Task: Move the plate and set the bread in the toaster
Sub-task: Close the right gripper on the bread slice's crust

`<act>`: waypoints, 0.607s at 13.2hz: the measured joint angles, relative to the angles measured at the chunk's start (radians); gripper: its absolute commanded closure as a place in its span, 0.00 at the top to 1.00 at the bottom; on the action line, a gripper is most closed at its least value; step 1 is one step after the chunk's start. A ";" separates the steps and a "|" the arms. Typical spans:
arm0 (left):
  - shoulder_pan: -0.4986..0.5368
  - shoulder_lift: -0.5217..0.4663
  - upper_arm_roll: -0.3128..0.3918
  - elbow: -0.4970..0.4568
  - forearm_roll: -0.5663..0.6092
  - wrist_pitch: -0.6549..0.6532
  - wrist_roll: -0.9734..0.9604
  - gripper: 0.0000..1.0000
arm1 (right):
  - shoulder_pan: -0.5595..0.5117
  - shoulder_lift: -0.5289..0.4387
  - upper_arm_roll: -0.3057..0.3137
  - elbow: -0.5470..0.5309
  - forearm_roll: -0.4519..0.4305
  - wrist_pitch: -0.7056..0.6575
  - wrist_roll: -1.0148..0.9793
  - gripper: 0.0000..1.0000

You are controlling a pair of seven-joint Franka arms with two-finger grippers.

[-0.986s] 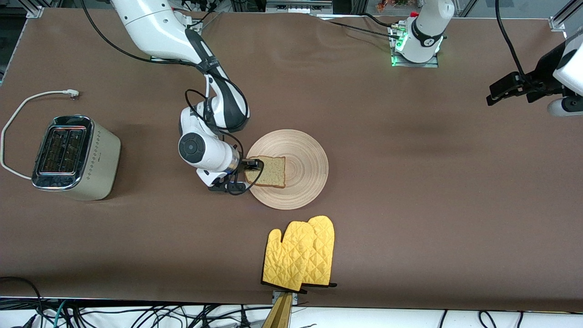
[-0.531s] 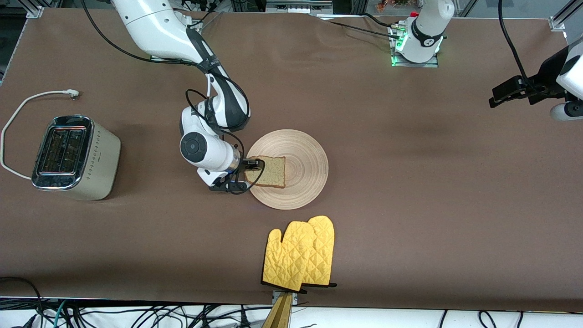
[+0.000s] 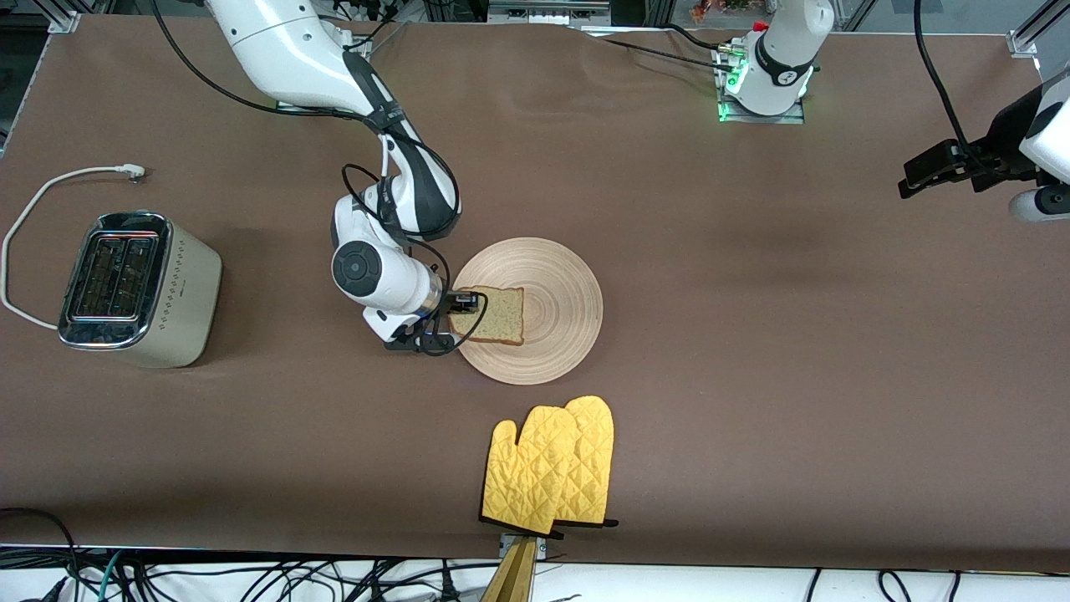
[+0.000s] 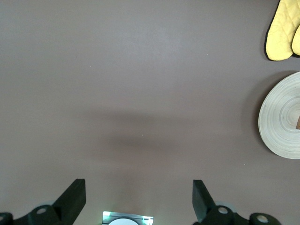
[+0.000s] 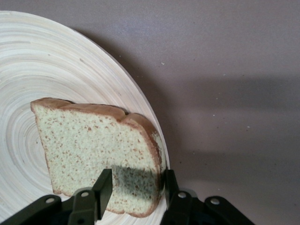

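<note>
Two pincers: the right pincer [image 5: 136, 183] is low at the plate's 9 o'clock rim, astride one edge of the bread. It is closing but has not yet clamped on the slice. The left pincer [image 4: 138, 200] stands wide apart over bare worktop [image 3: 752, 376] at the left arm's end, waiting.
Bread [image 3: 495, 315]: lies flat on the plate [image 3: 556, 276], filling its 8-to-9 o'clock part with one crust close to the rim.
Toaster [image 3: 134, 288]: well apart, at 9 o'clock from the plate in the front view, toward the right arm's end. Its slots face up and its white cord [image 3: 33, 209] is loose on the worktop.
Oven mitts [image 3: 552, 468]: a yellow pair at 6 o'clock from the plate, nearer the front camera.
Handling: the slice looks light, soft and crumbly. It would likely sag or tear under a hard squeeze.
Where to hold: probably across the thickness, just inside the firmer crust, so the free end can hang straight into a slot.
Risk: the light wooden plate may slide if nudged.
</note>
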State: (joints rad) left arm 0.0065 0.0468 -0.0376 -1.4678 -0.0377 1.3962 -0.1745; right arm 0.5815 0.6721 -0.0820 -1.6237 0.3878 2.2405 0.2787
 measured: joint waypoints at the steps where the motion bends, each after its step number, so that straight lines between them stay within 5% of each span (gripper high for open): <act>1: 0.000 0.000 -0.001 0.000 0.000 0.000 0.000 1.00 | 0.000 0.000 0.000 0.000 -0.009 0.000 0.000 0.22; 3: 0.000 0.000 -0.002 0.000 0.000 0.001 0.001 1.00 | 0.002 0.000 0.000 0.000 -0.039 0.004 0.000 0.00; 8: -0.003 0.000 -0.003 0.000 0.000 0.002 0.001 1.00 | 0.015 0.004 0.000 0.000 -0.052 0.023 0.000 0.00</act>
State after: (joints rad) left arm 0.0036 0.0468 -0.0403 -1.4678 -0.0377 1.3978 -0.1738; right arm 0.5969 0.6760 -0.0820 -1.6240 0.3359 2.2635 0.2791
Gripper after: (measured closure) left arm 0.000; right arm 0.987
